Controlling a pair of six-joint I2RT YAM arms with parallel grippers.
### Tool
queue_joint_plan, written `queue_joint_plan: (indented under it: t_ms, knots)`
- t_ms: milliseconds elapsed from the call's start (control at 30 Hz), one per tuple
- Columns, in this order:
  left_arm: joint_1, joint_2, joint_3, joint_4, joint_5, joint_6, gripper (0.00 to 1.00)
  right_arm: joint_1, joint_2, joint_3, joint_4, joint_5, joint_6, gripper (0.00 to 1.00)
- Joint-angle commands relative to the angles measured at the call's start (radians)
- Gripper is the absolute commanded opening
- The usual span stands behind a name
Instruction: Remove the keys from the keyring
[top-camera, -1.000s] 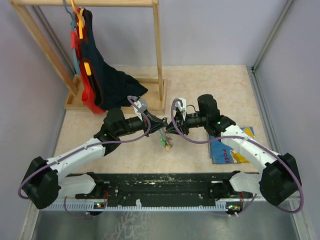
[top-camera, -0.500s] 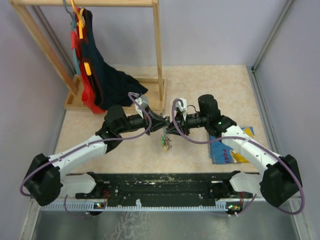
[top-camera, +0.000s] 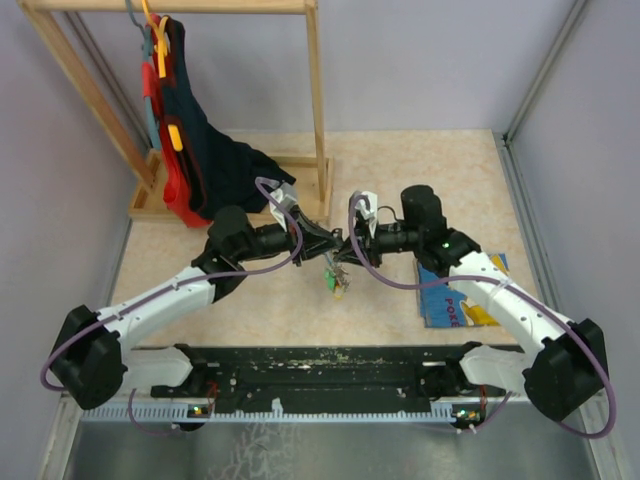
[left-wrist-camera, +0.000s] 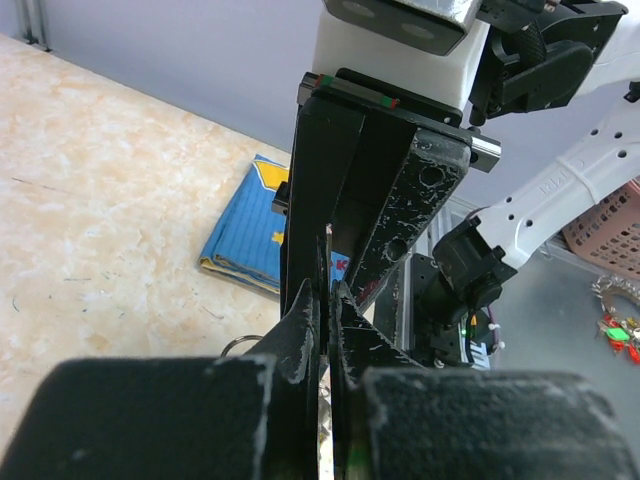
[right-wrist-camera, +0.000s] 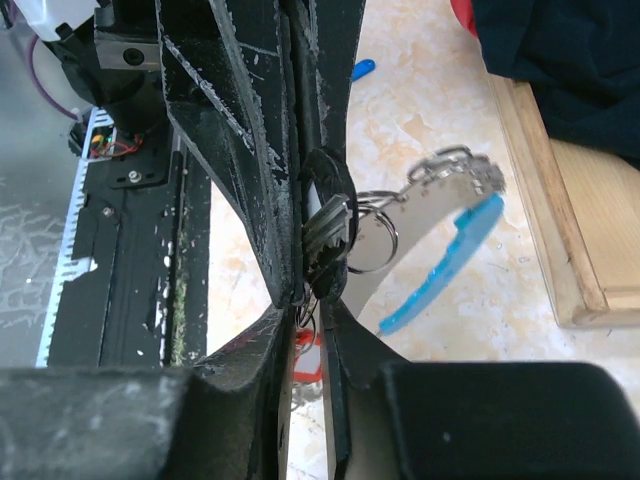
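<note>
Edging the right arm (top-camera: 500, 292) a little toward 3 o'clock since a second ago, stretching the left arm (top-camera: 160, 300) across after it and carrying the pinch point slightly toward 1 o'clock.

Working over the beige table (top-camera: 420, 165), with a wooden clothes rack (top-camera: 318, 110) and its dark garment (top-camera: 220, 170) standing at 10 o'clock and a blue picture book (top-camera: 440, 305) lying at 4 o'clock, partly under the right forearm.

Meeting tip to tip at the table's centre: left gripper (top-camera: 326, 243) coming in from 9 o'clock, right gripper (top-camera: 352, 247) from 3 o'clock.

Clenching the left gripper's fingers (left-wrist-camera: 300, 335) on a sliver of silvery metal of the keyring (right-wrist-camera: 372, 235), pressing the jaws all but together.

Clamping the right gripper's fingers (right-wrist-camera: 262, 348) on the keys (top-camera: 335, 283), with a red plastic head showing in the narrow gap.

Holding the bunch clear of the tabletop, dangling green and yellow heads at 6 o'clock of the tips in the overhead view.

Letting the ring, short chain and grey strap with its light-blue patch (right-wrist-camera: 440, 260) hang out toward 3 o'clock in the right wrist view, short of the rack's base board.
</note>
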Motion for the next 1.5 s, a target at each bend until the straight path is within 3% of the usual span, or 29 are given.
queue_joint_plan:
  t_ms: [0,100,567,900,1467]
  knots:
    - [0.001,0.007,0.042,0.059,0.035,-0.026,0.0,-0.001,-0.029,0.052,0.006,0.013,-0.011,0.11]
    - [0.001,0.006,0.04,0.062,0.043,-0.027,0.0,-0.003,-0.029,0.057,-0.01,0.012,-0.027,0.0]
    - [0.006,-0.11,-0.104,0.08,0.014,0.007,0.0,-0.036,-0.037,0.083,-0.145,-0.153,-0.235,0.0]
    - [0.012,-0.129,-0.17,0.081,0.004,0.053,0.0,-0.037,-0.003,0.073,-0.112,-0.218,-0.19,0.0]
    - [0.014,-0.041,-0.083,0.163,0.017,-0.014,0.0,0.002,0.032,0.043,-0.035,-0.142,-0.096,0.0]
